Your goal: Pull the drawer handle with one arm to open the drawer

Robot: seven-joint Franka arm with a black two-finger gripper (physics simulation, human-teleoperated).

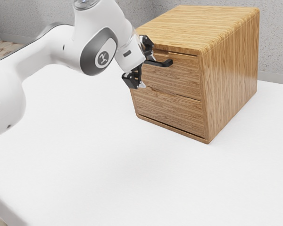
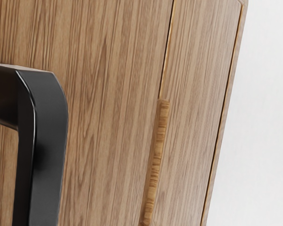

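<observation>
So here's where I'm at: my claw point(image 1: 145, 66) is right up at the black handle point(image 1: 162, 61) of the top drawer point(image 1: 179, 77), at the end of the bar nearest my arm. The fingers are spread wide apart, one above the bar and one below. They bracket the handle but aren't clamped on it, so no real grip yet.

The wooden cabinet point(image 1: 226, 70) sits on the white bench point(image 1: 108, 165), toward the exterior view's right. The top drawer looks basically in. There's a dark gap along its upper edge, and up close a pale strip of end grain point(image 2: 155, 160) shows along the seam beside the drawer front. It might be cracked open a hair, but I can't tell for sure. The lower drawer point(image 1: 172, 110) looks flush and shut.

Progress-wise, I'd say the approach is done and that's about it. What's left is pretty much the whole job — pinch the fingers onto the bar, then pull straight back out from the cabinet face until the drawer slides open.
</observation>
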